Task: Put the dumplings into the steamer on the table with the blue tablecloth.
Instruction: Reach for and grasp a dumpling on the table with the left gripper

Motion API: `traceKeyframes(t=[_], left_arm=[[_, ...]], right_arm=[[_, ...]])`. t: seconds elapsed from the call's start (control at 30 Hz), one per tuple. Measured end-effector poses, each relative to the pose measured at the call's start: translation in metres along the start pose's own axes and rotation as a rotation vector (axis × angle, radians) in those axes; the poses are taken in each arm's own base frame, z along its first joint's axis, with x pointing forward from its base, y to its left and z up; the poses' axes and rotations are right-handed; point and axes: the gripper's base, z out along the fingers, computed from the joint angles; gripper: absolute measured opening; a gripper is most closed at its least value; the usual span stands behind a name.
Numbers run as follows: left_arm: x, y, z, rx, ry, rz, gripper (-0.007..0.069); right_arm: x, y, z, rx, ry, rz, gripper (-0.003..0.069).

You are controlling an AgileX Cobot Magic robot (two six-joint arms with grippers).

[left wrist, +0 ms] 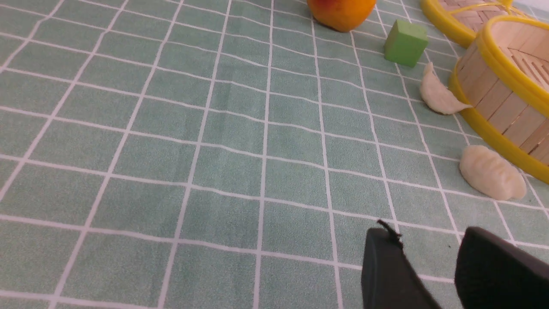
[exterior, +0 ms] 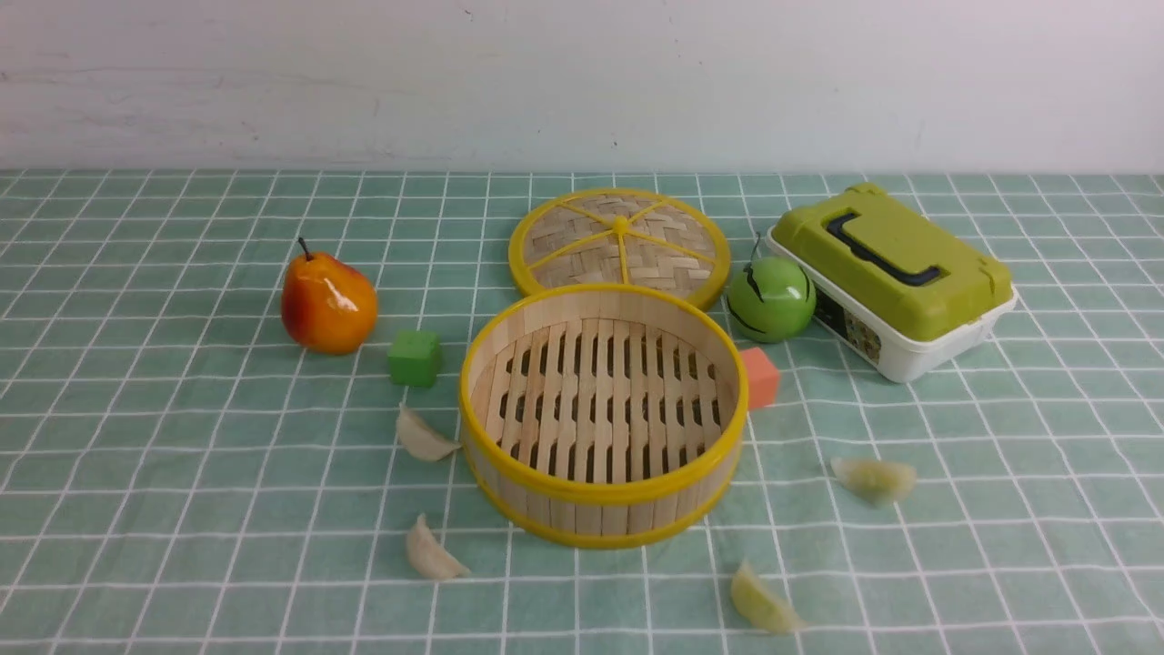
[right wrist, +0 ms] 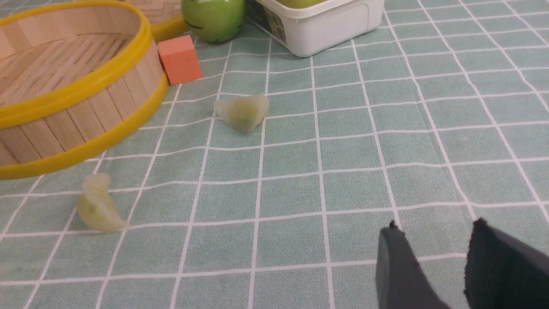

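Observation:
The steamer (exterior: 600,511) stands empty in the middle of the table (exterior: 182,473), on the blue tablecloth (exterior: 1000,473). Two cream dumplings (exterior: 424,438) (exterior: 432,551) lie on the cloth to its left, two yellow-green dumplings (exterior: 873,478) (exterior: 762,602) to its right. In the left wrist view my left gripper (left wrist: 429,234) hangs open over bare cloth, short of the cream dumplings (left wrist: 491,171) (left wrist: 439,94) beside the steamer (left wrist: 502,107). My right gripper (right wrist: 437,227) is open too, well away from the yellow-green dumplings (right wrist: 243,112) (right wrist: 98,206). Neither gripper shows in the front view.
A woven yellow-rimmed lid (exterior: 620,241) lies behind the steamer. An orange pear (exterior: 327,305) and a green cube (exterior: 415,357) sit at the left. A green round fruit (exterior: 771,297), an orange cube (exterior: 760,377) and a green-lidded white box (exterior: 896,282) sit at the right.

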Motion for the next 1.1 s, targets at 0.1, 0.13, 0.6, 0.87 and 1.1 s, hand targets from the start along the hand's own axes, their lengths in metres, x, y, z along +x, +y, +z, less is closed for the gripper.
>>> traceKeyframes(t=[0.1,0.13,0.6,0.87,1.1], left_arm=[[0.0,0.0,0.0,0.0,0.0,0.0,0.0237],[0.0,0.0,0.0,0.0,0.0,0.0,0.0237],[0.0,0.0,0.0,0.0,0.0,0.0,0.0237],[0.0,0.0,0.0,0.0,0.0,0.0,0.0237],[0.0,0.0,0.0,0.0,0.0,0.0,0.0237]], right_arm=[[0.0,0.0,0.0,0.0,0.0,0.0,0.0241],[0.0,0.0,0.0,0.0,0.0,0.0,0.0241],[0.0,0.0,0.0,0.0,0.0,0.0,0.0241],[-0.0001,-0.0003,0.0,0.003,-0.001,-0.008,0.0241],[-0.0005,-0.0004,0.0,0.005,-0.006,-0.012,0.0241]])
